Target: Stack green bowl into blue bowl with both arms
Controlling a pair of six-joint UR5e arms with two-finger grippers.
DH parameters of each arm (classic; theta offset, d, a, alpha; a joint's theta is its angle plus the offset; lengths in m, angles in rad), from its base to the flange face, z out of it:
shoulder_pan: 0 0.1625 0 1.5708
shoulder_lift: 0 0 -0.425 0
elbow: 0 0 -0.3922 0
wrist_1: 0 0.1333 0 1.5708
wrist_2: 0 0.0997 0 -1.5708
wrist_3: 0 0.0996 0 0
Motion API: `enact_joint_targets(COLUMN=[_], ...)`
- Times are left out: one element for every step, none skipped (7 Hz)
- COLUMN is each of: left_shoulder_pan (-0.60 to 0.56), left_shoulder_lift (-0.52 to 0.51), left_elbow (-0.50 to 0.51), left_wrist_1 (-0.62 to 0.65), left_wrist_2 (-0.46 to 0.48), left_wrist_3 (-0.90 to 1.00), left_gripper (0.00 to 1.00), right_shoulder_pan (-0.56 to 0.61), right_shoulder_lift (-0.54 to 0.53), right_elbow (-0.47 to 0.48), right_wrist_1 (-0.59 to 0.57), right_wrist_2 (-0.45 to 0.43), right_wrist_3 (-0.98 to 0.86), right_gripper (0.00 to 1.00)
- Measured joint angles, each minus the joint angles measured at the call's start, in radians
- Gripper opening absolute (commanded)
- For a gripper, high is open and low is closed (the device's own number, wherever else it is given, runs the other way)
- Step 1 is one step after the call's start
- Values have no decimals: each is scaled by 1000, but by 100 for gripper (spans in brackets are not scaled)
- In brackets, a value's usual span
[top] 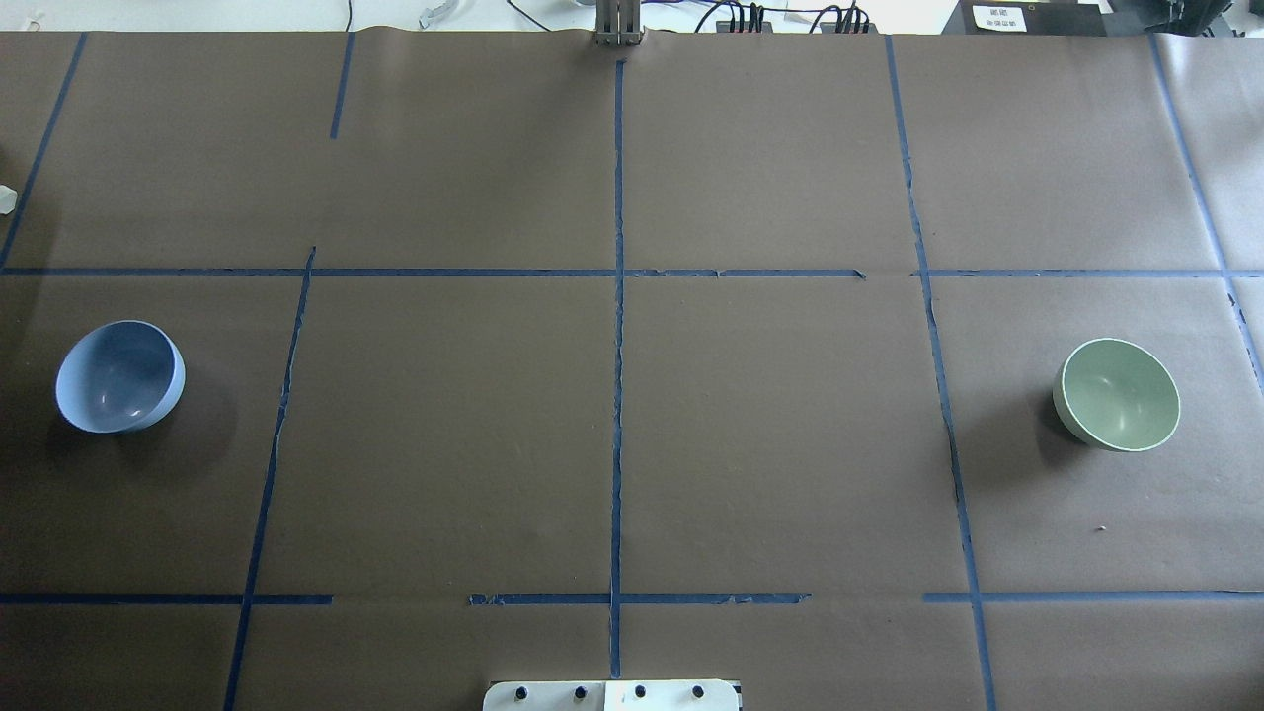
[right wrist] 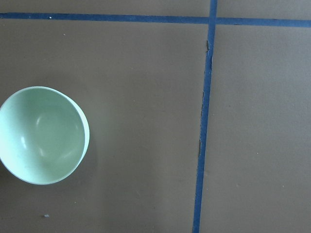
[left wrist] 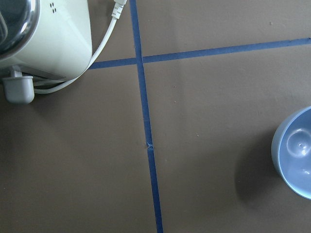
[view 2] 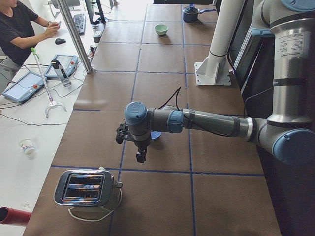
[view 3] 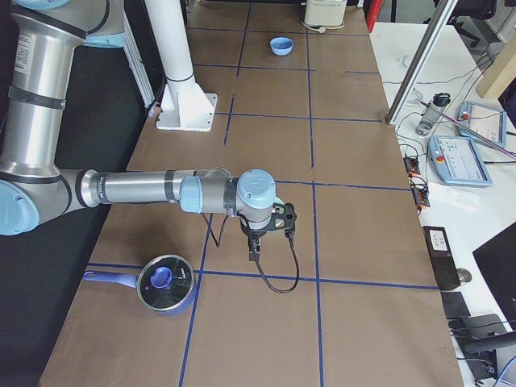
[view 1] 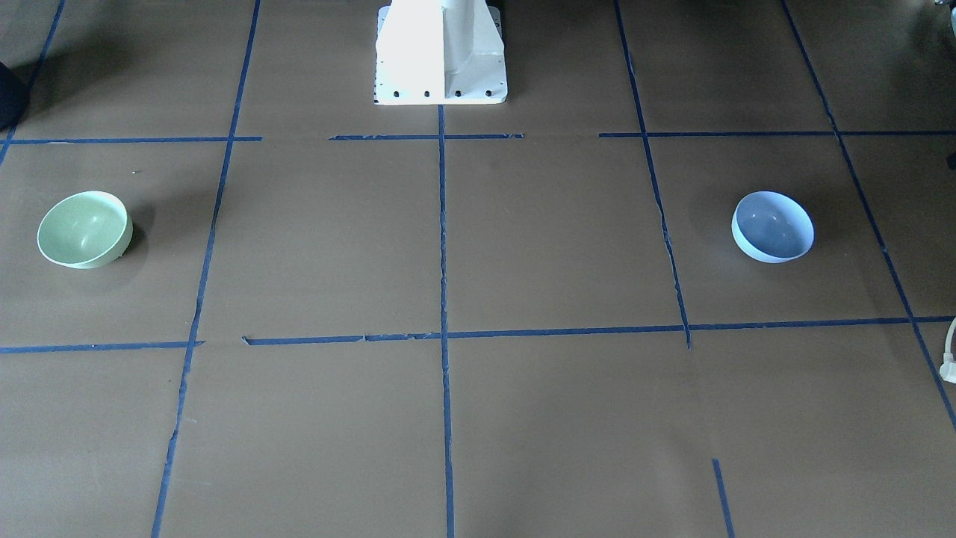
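The green bowl [view 1: 84, 229] sits upright on the brown table on my right side; it also shows in the overhead view [top: 1119, 394] and at the left of the right wrist view [right wrist: 43, 135]. The blue bowl [view 1: 772, 226] sits upright on my left side, also seen in the overhead view [top: 119, 376] and at the right edge of the left wrist view [left wrist: 296, 158]. The left gripper [view 2: 141, 156] hangs above the table near the blue bowl. The right gripper [view 3: 254, 251] hangs above the table on the green bowl's side. I cannot tell whether either is open or shut.
A chrome toaster [view 2: 86, 188] with a white cord stands at the table's left end. A blue lidded pot [view 3: 165, 284] stands at the right end. The white pedestal base [view 1: 441, 52] is at the robot's side. An operator [view 2: 19, 24] sits across the table.
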Motion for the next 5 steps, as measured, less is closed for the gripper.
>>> enact_joint_targets(left_shoulder_pan=[1, 3, 6, 8, 9], left_shoulder_lift=[-1, -1, -1, -3, -6], left_elbow=[-3, -3, -4, -2, 1], left_wrist_1=[0, 0, -1, -1, -2], left_wrist_2=[0, -1, -2, -2, -2], left_wrist_3=[-1, -2, -3, -3, -3], left_gripper=[100, 100, 100, 100, 100], right_shoulder_pan=[-14, -37, -77, -125, -172], right_shoulder_lift=[2, 5, 9, 10, 11], right_elbow=[0, -2, -6, -11, -19], right_wrist_1=[1, 16, 69, 162, 254], right_wrist_2=[13, 33, 37, 17, -12], right_wrist_3=[10, 46, 128, 252, 370], right_gripper=[100, 100, 100, 100, 100])
